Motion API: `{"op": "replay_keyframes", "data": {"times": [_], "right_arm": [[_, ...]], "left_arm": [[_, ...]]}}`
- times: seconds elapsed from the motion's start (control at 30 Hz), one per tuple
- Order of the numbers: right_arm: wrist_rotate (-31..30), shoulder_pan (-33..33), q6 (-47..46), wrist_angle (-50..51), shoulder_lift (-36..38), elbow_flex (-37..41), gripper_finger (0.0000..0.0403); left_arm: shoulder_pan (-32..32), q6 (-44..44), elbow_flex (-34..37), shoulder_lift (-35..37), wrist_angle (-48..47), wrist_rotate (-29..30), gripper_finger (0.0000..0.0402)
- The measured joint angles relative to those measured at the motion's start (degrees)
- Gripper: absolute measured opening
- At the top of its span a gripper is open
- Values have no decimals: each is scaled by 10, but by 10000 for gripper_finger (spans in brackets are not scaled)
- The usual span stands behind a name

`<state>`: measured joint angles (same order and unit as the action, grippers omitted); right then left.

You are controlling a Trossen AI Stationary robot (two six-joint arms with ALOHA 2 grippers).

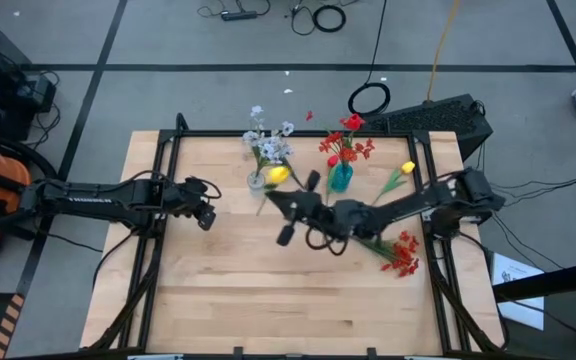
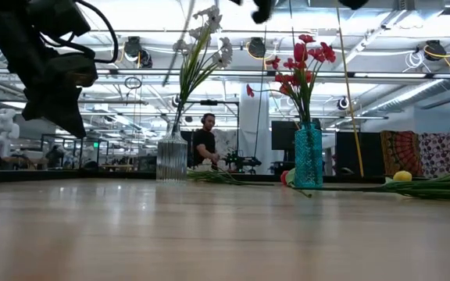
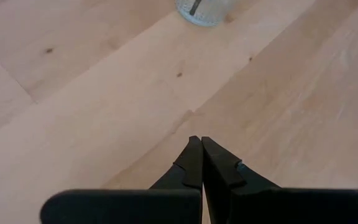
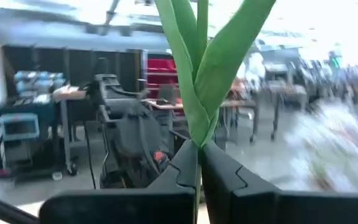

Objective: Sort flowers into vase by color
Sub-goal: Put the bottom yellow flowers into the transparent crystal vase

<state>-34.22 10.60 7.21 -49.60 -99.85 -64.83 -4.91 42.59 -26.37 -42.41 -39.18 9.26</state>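
My right gripper (image 1: 272,196) reaches in from the table's right toward the clear vase (image 1: 257,180) and is shut on a yellow tulip (image 1: 278,173); its green leaves (image 4: 197,68) rise above the fingers. The clear vase (image 2: 172,158) holds pale white sprays (image 2: 208,39). A teal vase (image 1: 340,178) holds red flowers (image 2: 303,58). A second yellow tulip (image 1: 407,168) and a red spray (image 1: 404,255) lie on the table at the right. My left gripper (image 3: 201,149) is shut, hovering over bare wood left of the clear vase (image 3: 201,9). My right gripper pinches the tulip's green stem (image 4: 198,142) just under where the leaves split, between its two fingers. The fingers are about level, coming from the table's right and lying across the stem. The tulip stands roughly upright and is lifted clear of the table.
The table has a dark frame rail (image 1: 298,133) along its far edge. Green stems (image 2: 444,187) lie on the wood at the right. Bare wood (image 1: 268,300) spreads across the near half. A person (image 2: 205,144) sits in the room beyond the table.
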Motion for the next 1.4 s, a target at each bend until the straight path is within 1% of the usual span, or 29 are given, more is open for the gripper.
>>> {"op": "replay_keyframes", "data": {"times": [0.07,0.13,0.23,0.3,0.47,0.63,0.77,0.97,1.1,1.27,1.4], "right_arm": [[34,-20,49,13,-22,-48,0],[42,-42,89,55,-45,-106,0],[42,-74,101,138,-78,-175,0],[42,-91,93,169,-96,-202,0],[39,-120,80,169,-119,-216,0],[42,-137,32,184,-133,-216,0],[41,-140,30,188,-133,-216,0],[37,-140,40,194,-133,-220,0],[37,-140,44,241,-133,-248,0],[38,-144,51,342,-133,-304,0],[41,-152,23,380,-132,-309,0]], "left_arm": [[0,-2,0,0,0,0,2],[0,-13,0,0,2,0,2],[0,-14,0,0,2,0,2],[0,-14,0,0,-3,0,2],[0,-15,0,0,-8,0,2],[0,-15,0,0,-8,0,2],[0,-16,0,0,-8,0,2],[0,-42,0,0,-8,0,2],[0,-42,0,0,-8,0,2],[0,-45,0,0,-8,0,2],[0,-45,0,0,-8,0,2]]}}
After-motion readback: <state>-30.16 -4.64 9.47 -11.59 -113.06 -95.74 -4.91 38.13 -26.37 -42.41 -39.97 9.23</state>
